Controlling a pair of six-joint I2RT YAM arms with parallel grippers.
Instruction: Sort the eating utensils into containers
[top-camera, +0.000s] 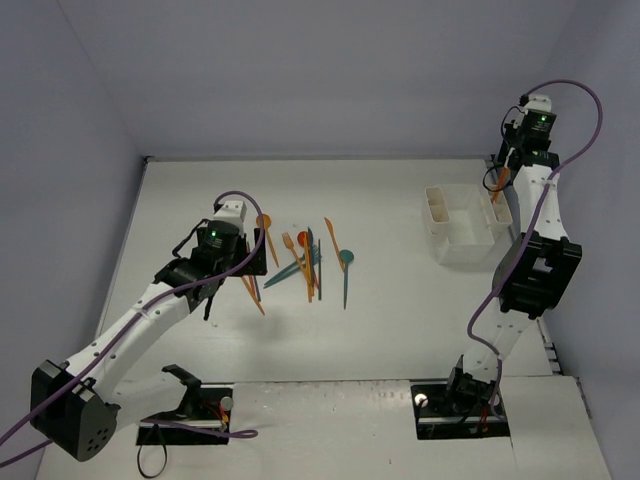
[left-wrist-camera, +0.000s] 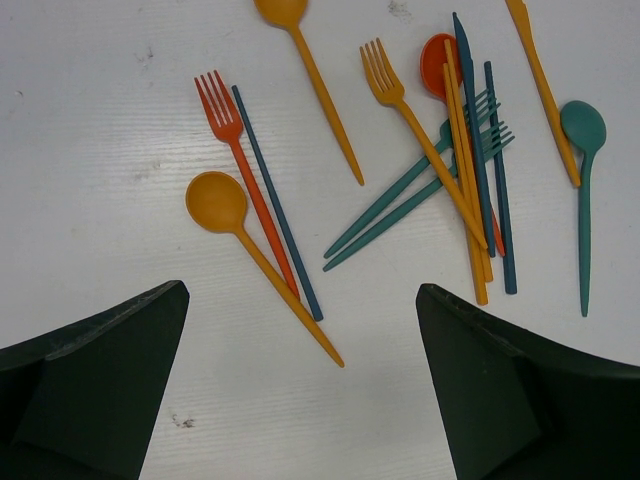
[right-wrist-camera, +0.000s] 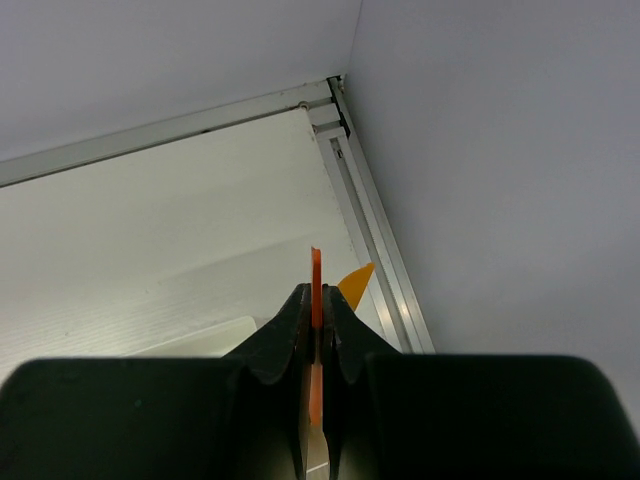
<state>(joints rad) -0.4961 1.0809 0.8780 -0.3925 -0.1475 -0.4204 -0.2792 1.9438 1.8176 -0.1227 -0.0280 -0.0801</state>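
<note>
As left jaws gaped wide over loose utensils, right jaws pinched an orange utensil above the holder, apparently for dropping.

The utensils looked like smooth, matt plastic with barely any sheen. The orange utensil between the right fingers was the same thin plastic. Those fingers and the left fingers looked like dark, matt plastic. The desk was matt white, finely ribbed and lightly speckled. The holder was smooth white plastic; the rail was dull metal.
</note>
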